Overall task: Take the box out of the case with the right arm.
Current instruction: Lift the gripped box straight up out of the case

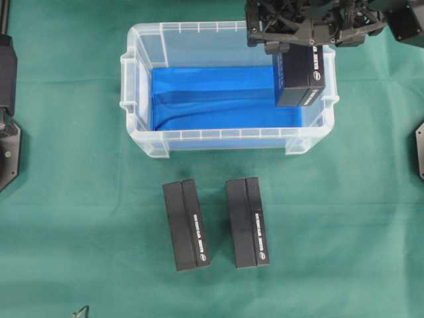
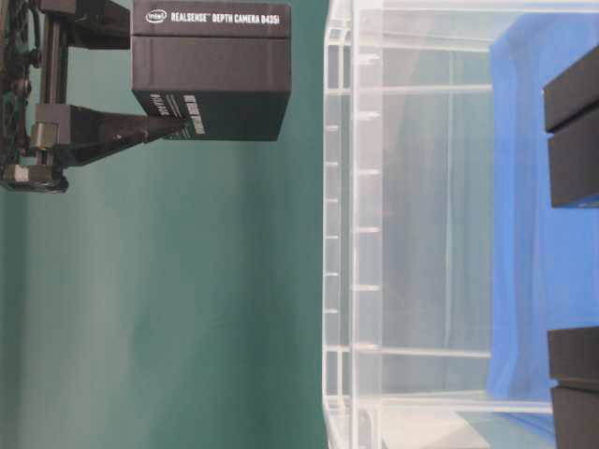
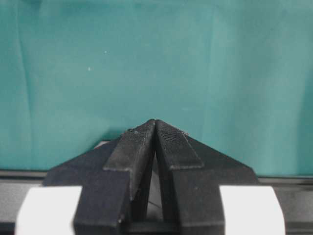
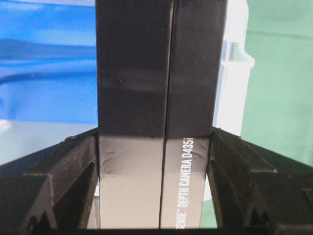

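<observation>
Green tabletop (image 1: 79, 199) — right gripper (image 4: 155, 161) clamps the box (image 1: 301, 74), lifted above the case (image 1: 228, 138) — next, carry clear and set down.

Two black boxes (image 1: 186, 225) (image 1: 247, 222) lying side by side on green cloth (image 1: 79, 218), well below my gripper; small metal clip (image 1: 81, 311) farther off.

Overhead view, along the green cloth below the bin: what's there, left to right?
Left black rectangular cardboard box → right black rectangular cardboard box, lying side by side, apart, on the green cloth.
</observation>
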